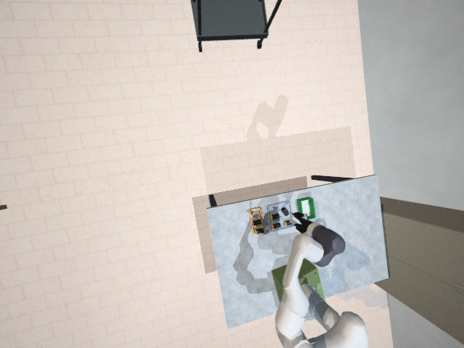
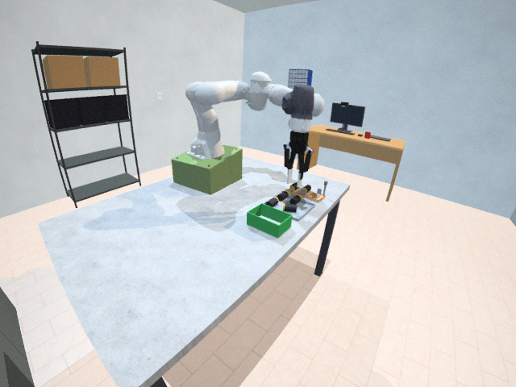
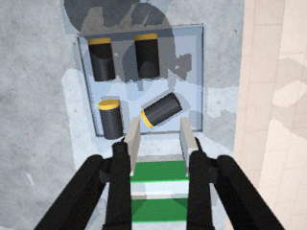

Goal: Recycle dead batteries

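We see the pincer [image 1: 293,217] [image 2: 294,178] [image 3: 159,127] partly open, about a third of its range, with nothing between its fingers. By the wrist view's clock, a crooked battery [image 1: 284,211] [image 2: 289,208] [image 3: 162,110] lies just ahead at twelve. The near-left battery [image 1: 286,222] [image 2: 272,201] [image 3: 112,122] lies at nine; two more fill eleven to twelve, all four in the tray [image 1: 279,202] [image 2: 305,213] [image 3: 203,77]. The green box [image 1: 312,213] [image 2: 268,225] [image 3: 158,172] stands upright at six, no battery visible inside. In the top view, two batteries sit in the holder [image 1: 251,225] [image 2: 321,198] at nine. With all six outside the box, we judge both deposits remain; we cannot tell which are dead or whether the bulb is lit.
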Motion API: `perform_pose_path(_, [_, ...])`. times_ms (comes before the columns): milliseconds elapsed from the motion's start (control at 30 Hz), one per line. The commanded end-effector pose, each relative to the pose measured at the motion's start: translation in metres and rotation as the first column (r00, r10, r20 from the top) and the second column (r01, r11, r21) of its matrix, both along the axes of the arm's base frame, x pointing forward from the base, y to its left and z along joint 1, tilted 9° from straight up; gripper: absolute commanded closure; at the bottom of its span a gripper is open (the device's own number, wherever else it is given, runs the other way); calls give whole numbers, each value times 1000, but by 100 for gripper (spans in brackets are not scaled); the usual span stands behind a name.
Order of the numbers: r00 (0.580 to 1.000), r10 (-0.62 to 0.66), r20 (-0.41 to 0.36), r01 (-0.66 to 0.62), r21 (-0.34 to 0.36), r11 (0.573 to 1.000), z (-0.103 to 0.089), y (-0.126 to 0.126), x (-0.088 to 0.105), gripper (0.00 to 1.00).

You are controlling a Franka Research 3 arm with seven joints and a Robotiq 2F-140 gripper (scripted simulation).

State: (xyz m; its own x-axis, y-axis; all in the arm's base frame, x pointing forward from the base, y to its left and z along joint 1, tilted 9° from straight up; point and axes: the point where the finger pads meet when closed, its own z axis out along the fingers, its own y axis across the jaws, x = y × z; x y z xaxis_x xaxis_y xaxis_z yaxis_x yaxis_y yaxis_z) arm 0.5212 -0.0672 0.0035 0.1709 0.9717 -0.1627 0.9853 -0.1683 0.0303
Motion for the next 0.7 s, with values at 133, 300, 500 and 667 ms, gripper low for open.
perform_pose_path(133, [998,67,-14,-67,2,998,4,-17,-1,71])
perform_pose_path(300, [997,76,-16,-76,2,997,4,-17,-1,71])
perform_pose_path(500, [983,180,-33,-180,5,984,4,-17,-1,71])
perform_pose_path(667, [924,378,-66,-378,15,926,4,-17,-1,71])
